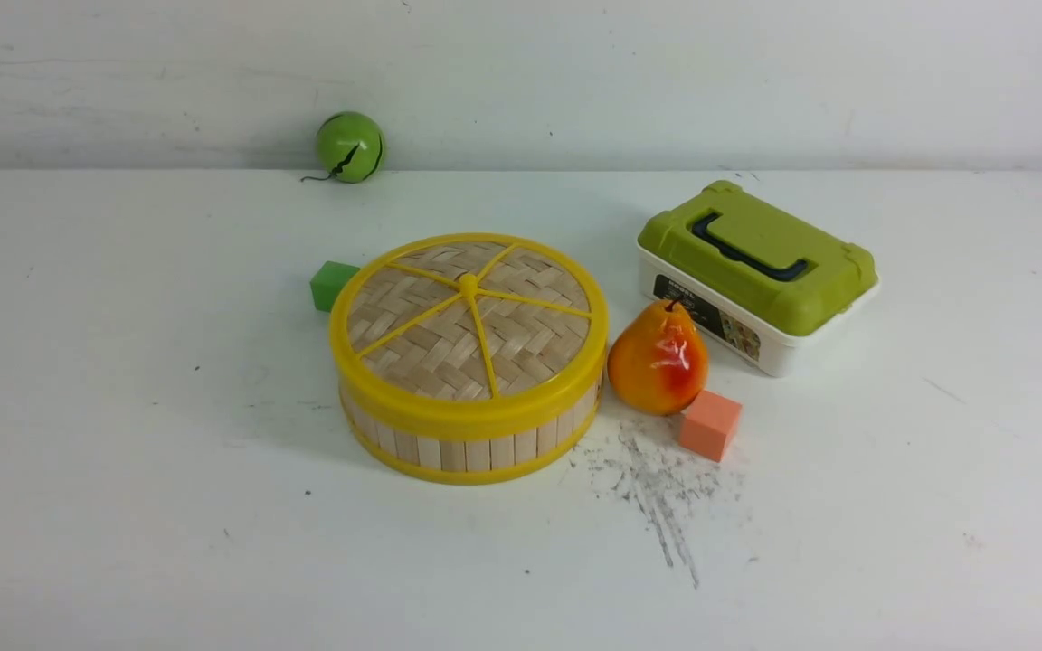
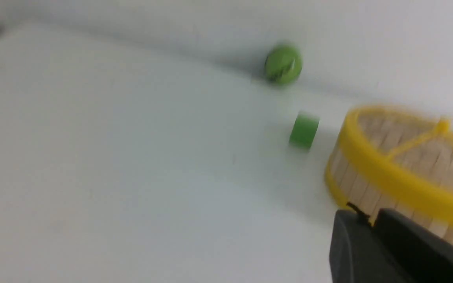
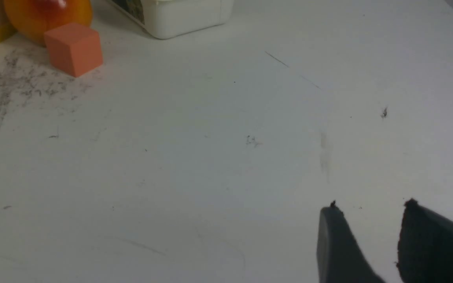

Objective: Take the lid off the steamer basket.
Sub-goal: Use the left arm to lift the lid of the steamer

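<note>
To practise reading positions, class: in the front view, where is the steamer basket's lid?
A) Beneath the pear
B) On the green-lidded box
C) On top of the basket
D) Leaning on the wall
C: the woven lid sits flat on the steamer basket.

The woven bamboo lid [image 1: 530, 336] — yellow-rimmed, with yellow spokes and a centre knob — sits on the steamer basket [image 1: 478, 452]. A green cube [image 1: 333, 286] lies just beside it on the left, and a green ball with dark markings [image 1: 349, 147] stands farther back. To the basket's right is an orange-red pear [image 1: 657, 360] — an orange cube [image 1: 710, 425] close in front, a green-lidded white box [image 1: 756, 262] behind.
</note>
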`<action>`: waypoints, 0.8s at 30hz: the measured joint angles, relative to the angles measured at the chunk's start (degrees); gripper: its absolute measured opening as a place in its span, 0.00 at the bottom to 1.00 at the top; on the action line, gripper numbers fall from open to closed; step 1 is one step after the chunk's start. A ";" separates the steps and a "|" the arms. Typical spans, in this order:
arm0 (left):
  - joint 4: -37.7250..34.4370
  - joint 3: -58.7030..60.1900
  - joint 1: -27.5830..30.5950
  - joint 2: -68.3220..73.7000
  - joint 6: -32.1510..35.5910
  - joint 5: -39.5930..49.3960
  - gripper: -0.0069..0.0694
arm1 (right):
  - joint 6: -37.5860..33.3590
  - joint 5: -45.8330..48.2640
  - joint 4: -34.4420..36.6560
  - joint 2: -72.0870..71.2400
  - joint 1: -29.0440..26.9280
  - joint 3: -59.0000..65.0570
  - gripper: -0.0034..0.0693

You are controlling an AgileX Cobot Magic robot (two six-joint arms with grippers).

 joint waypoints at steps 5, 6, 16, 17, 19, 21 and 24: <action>0.04 0.00 0.00 0.00 0.00 -24.59 0.19 | 0.00 0.00 0.00 0.00 0.00 0.00 0.38; 0.04 0.00 0.00 0.00 0.00 -29.08 0.19 | 0.00 0.00 0.00 0.00 0.00 0.00 0.38; 0.06 -0.13 0.00 0.00 -5.77 -54.05 0.20 | 0.00 0.00 0.00 0.00 0.00 0.00 0.38; 0.01 -0.63 0.00 0.00 -8.25 -53.22 0.20 | 0.00 0.00 0.00 0.00 0.00 0.00 0.38; 0.56 -4.76 0.00 -0.07 -15.35 -45.51 0.19 | 0.00 0.00 0.00 0.00 0.00 0.00 0.38; 2.66 -11.41 0.00 -0.07 -19.25 -33.10 0.15 | 0.00 0.00 0.00 0.00 0.00 0.00 0.38; 7.91 -22.18 0.00 2.48 -20.69 -15.36 0.07 | 0.00 0.00 0.00 0.00 0.00 0.00 0.38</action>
